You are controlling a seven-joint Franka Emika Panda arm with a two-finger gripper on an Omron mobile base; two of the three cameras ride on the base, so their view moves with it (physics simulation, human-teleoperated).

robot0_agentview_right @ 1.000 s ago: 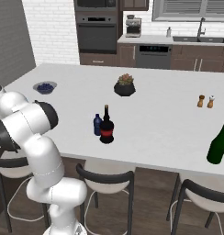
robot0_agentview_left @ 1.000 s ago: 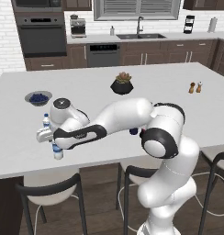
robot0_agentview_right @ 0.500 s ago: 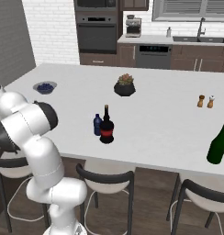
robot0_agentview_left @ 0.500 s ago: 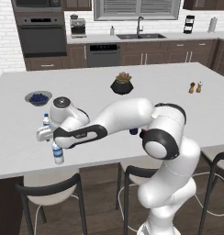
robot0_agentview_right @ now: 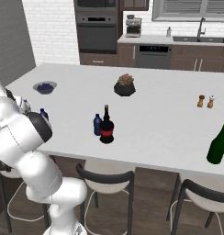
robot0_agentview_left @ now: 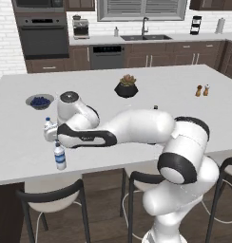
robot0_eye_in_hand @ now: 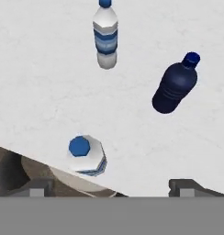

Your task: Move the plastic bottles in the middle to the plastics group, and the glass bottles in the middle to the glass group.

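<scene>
My gripper (robot0_eye_in_hand: 111, 189) hangs open above the left front of the counter, its fingertips (robot0_eye_in_hand: 36, 188) wide apart and holding nothing. Just under it a small clear water bottle (robot0_eye_in_hand: 86, 156) (robot0_agentview_left: 60, 156) with a blue cap and a blue-white label stands free near the counter's front edge. Beyond it stand another clear labelled bottle (robot0_eye_in_hand: 105, 34) and a small dark navy bottle (robot0_eye_in_hand: 176, 85) (robot0_agentview_right: 44, 113). In the middle of the counter a second navy bottle (robot0_agentview_right: 98, 125) stands right beside the squat black bottle with the red label (robot0_agentview_right: 106, 131).
A bowl of blueberries (robot0_agentview_left: 40, 100) sits behind the left group. A potted plant (robot0_agentview_right: 125, 85) stands mid-counter, salt and pepper shakers (robot0_agentview_right: 205, 101) to the right, and a tall green bottle (robot0_agentview_right: 218, 144) at the right front. Stools (robot0_agentview_right: 107, 176) line the near edge.
The jaws have opened wide and let go of the clear water bottle, which stays upright near the front edge. The arm has moved up and away from the bottle.
</scene>
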